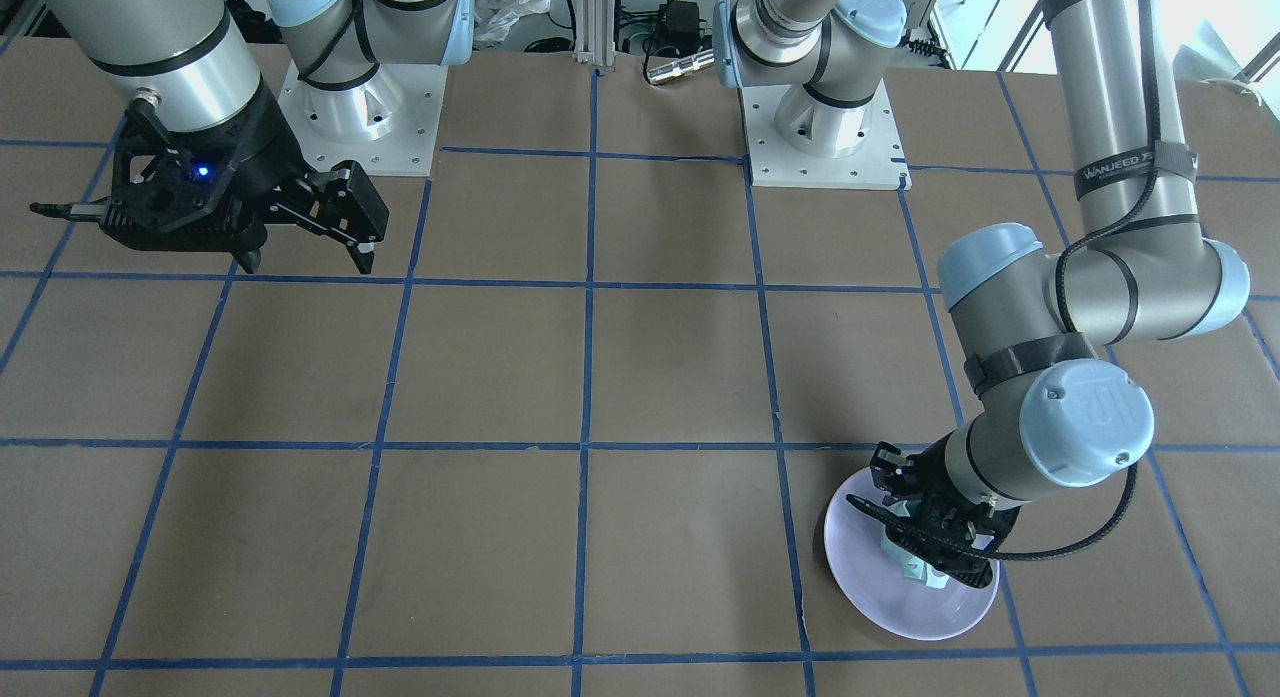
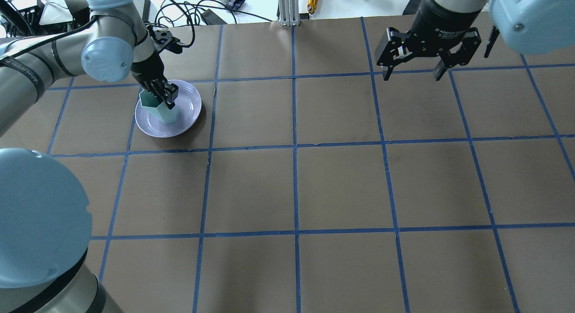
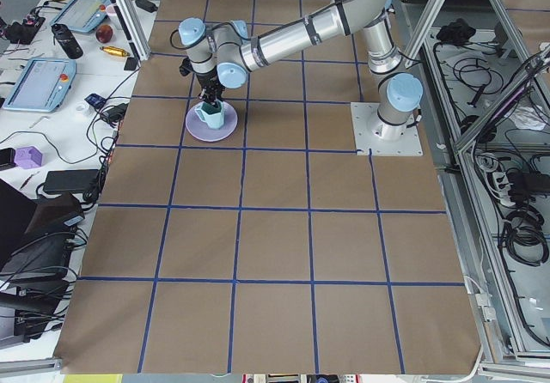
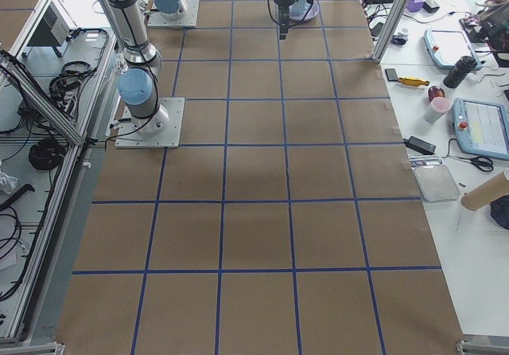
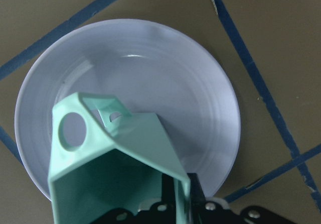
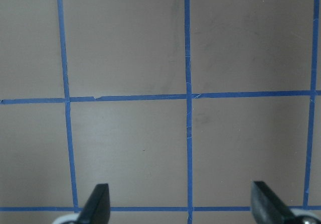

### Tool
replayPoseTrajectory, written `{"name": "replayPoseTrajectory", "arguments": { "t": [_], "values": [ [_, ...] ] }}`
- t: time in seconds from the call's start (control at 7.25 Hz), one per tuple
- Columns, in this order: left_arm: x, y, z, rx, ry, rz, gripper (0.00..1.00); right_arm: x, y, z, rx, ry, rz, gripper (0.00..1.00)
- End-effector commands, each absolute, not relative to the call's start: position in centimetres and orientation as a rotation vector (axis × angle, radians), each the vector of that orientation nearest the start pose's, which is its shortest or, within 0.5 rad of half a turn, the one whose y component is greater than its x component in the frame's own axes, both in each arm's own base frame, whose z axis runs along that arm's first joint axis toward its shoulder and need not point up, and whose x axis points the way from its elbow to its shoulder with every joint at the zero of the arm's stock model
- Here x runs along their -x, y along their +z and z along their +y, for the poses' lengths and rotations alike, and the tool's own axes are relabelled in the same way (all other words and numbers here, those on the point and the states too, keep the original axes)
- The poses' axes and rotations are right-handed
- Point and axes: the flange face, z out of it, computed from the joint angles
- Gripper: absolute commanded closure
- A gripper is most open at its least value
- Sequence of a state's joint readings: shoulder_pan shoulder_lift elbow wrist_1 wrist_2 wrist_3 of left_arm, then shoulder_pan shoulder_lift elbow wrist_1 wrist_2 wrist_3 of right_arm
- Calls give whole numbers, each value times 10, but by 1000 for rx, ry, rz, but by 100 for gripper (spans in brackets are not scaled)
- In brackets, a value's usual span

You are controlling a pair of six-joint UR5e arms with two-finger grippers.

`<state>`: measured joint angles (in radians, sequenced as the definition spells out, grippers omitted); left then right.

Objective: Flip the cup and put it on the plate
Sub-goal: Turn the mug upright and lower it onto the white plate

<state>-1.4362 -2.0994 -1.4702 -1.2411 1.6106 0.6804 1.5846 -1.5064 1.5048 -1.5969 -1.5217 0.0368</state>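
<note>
The pale mint-green cup (image 2: 157,107) is over the lavender plate (image 2: 191,107), mouth up and tilted. My left gripper (image 2: 164,95) is just opening around the cup's wall at the rim. The left wrist view looks into the cup's open mouth (image 5: 115,174), with its handle pointing away and the plate (image 5: 180,73) below. I cannot tell if the cup's base touches the plate. In the front view the gripper (image 1: 935,547) covers most of the cup (image 1: 915,569) on the plate (image 1: 900,612). My right gripper (image 2: 413,72) is open and empty, high above bare table; it also shows in the right wrist view (image 6: 180,206).
The brown table top carries a blue tape grid (image 2: 294,147). The two arm bases (image 1: 825,137) stand at the robot's edge. Cables and tools (image 2: 224,3) lie beyond the table's far edge. The plate sits left of the middle, nearer the far edge.
</note>
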Motion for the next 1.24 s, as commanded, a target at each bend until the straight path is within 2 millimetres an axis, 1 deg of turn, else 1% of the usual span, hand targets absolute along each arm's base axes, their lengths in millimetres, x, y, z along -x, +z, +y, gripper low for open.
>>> {"name": "replayPoseTrajectory", "arguments": {
  "t": [0.0, 0.14, 0.28, 0.55, 0.69, 0.83, 1.1],
  "values": [
    [44, 281, -667, -854, 125, 3014, 0, -145, 491, -520, -35, -41, 3091, 0],
    [46, 301, -661, -853, 100, 3012, 0, -145, 491, -520, -35, -41, 3091, 0],
    [51, 330, -651, -790, 102, 3028, 0, -145, 491, -520, -35, -41, 3091, 0],
    [74, 399, -610, -661, 103, 3055, 0, -145, 491, -520, -35, -41, 3091, 0],
    [86, 428, -588, -597, 97, 3065, 0, -145, 491, -520, -35, -41, 3091, 0],
    [98, 453, -568, -502, 82, 3075, 0, -145, 491, -520, -35, -41, 3091, 0],
    [111, 491, -528, -392, 50, 3094, 0, -145, 491, -520, -35, -41, 3091, 0]
  ]
}}
